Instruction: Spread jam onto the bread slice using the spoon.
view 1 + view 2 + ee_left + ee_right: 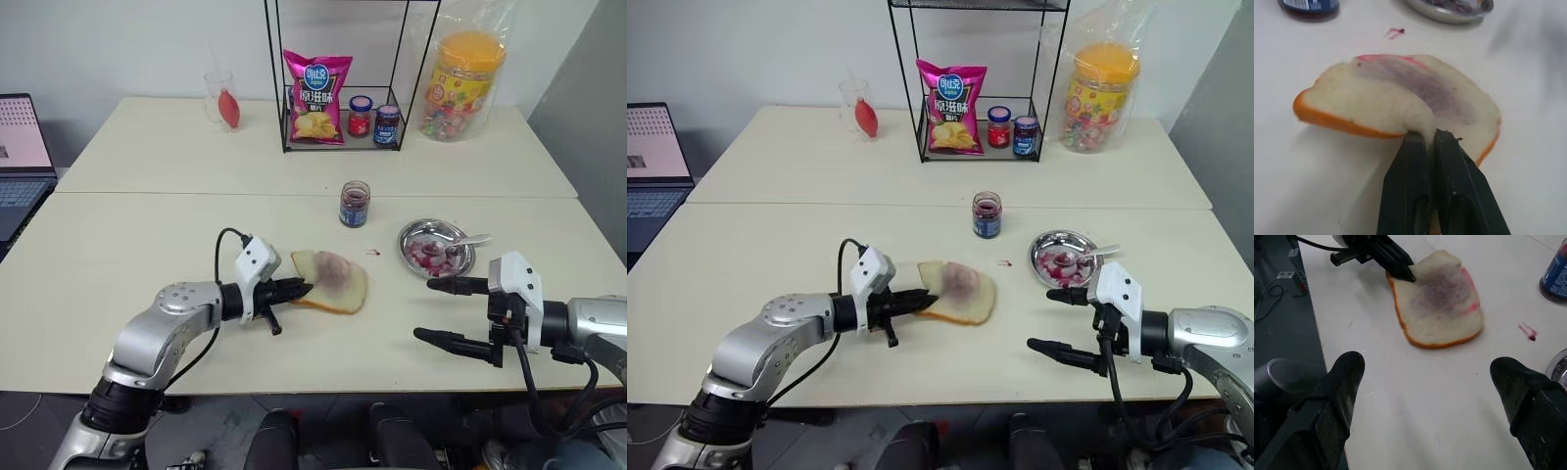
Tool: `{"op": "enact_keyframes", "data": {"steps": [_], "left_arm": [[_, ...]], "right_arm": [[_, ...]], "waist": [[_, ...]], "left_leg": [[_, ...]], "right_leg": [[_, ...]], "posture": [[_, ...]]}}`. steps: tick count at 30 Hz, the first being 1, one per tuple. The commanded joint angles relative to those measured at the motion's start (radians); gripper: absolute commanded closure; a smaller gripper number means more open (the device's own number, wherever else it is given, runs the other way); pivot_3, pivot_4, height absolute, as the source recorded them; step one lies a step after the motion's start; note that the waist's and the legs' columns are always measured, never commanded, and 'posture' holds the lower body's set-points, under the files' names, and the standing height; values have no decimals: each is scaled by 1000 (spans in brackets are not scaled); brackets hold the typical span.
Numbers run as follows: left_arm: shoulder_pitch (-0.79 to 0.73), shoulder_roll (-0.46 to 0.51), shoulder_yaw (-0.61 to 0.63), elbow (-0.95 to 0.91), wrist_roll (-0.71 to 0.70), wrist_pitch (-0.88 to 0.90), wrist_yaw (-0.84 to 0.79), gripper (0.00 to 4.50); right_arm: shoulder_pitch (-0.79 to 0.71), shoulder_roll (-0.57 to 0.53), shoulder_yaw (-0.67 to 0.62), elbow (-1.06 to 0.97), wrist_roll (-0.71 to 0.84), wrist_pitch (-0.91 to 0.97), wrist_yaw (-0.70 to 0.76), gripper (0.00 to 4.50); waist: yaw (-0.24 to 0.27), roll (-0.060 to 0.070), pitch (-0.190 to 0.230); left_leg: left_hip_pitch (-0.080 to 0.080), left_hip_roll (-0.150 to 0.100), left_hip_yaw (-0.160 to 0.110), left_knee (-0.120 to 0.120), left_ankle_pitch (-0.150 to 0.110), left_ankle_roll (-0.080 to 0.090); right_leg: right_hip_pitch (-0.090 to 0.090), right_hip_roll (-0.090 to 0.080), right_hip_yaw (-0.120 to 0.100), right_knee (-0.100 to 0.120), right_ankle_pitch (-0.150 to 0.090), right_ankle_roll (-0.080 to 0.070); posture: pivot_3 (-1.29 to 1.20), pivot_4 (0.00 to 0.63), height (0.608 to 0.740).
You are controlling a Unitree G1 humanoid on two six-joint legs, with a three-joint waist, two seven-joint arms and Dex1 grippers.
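The bread slice [330, 281] is held just over the table [147, 255], about in the middle in front of the robot, w/ a purple-red smear already on its centre. The left gripper [298, 288] is closed on the edge of the slice; in the left wrist view the two fingers [1410, 181] pinch the crumb just inside the crust, and that corner is lifted and bent upward. The right gripper [427, 308] is fully open and holds nothing; it hangs near the metal dish [437, 247], a bit nearer to the robot. The spoon [460, 244] rests in this dish, bowl down in the red residue, handle pointing out over the rim twd the right. The jam jar [355, 204] stands behind the bread, apart from it. Handling, as I judge it: the bread is very light and soft, it folds under a pinch and can tear or slide when the spoon drags over it, so better to hold it at the crust, which is firmer, & press flat rather than lift. The spoon is stiff, thin and prob. slippery from jam; best to take it at the clean handle, mid-length, not near the bowl. The jar is glass, so smooth & fragile.
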Motion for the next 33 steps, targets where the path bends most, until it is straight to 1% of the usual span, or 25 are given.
{"op": "enact_keyframes", "data": {"steps": [1, 5, 10, 12, 16, 19, 22, 27, 33], "left_arm": [[-9, -27, 34, 69, 38, -44, 46, 4488], [-23, -77, 35, 100, 50, -41, 91, 4488], [-21, -124, 57, 79, 37, -6, 146, 4488], [-1, -147, 76, 41, 10, 42, 177, 4488], [69, -168, 132, -76, -41, 142, 240, 4488], [87, -174, 173, -133, -70, 190, 279, 4488], [86, -245, 248, -168, -126, 199, 354, 4488], [93, -320, 305, -197, -181, 195, 405, 4488], [131, -270, 223, -194, -173, 241, 363, 4488]], "right_arm": [[-19, -2, -11, -15, -4, -22, -1, 0], [-40, 4, 4, -3, -12, -31, 0, 0], [-50, 13, 4, 9, -23, -46, -7, 0], [-54, 17, 5, 12, -27, -47, -9, 0], [-51, 23, 6, 5, -29, -44, -12, 0], [-56, 25, 9, 3, -28, -42, -16, 0], [-69, 30, 19, 5, -27, -40, -22, 0], [-80, 32, 24, 4, -24, -35, -25, 0], [-94, 33, 35, 6, -24, -30, -23, 0]], "waist": [[0, 0, 0], [0, 0, 0], [5, 0, 0], [4, 0, 0], [1, 0, 0], [0, 0, 0], [0, 0, 0], [0, 0, 0], [0, 0, 0]], "left_leg": [[0, 0, 0, 0, 0, 0], [0, -1, 1, 1, 0, 0], [1, -1, 0, 2, 0, 0], [1, -1, 0, 3, 0, 0], [1, -1, 0, 2, 0, 0], [1, 0, 0, 1, 0, 0], [1, 0, -1, 1, 0, 0], [1, 0, -1, 2, 0, 0], [1, 0, -1, 1, 0, 0]], "right_leg": [[0, 0, 0, 0, 0, 0], [1, -1, 1, 0, 0, 0], [3, -1, 1, 0, 0, -1], [3, -1, 1, 0, 0, 0], [3, -1, 0, 0, 0, 1], [3, -1, 0, 0, 1, 2], [2, 0, 0, 0, 1, 2], [3, 0, 0, 0, 1, 2], [3, 0, 0, 0, 1, 1]], "posture": [[0, 150, 740], [0, 150, 740], [0, 150, 740], [0, 150, 740], [0, 150, 740], [0, 150, 740], [0, 150, 740], [0, 150, 740], [0, 150, 740]]}}
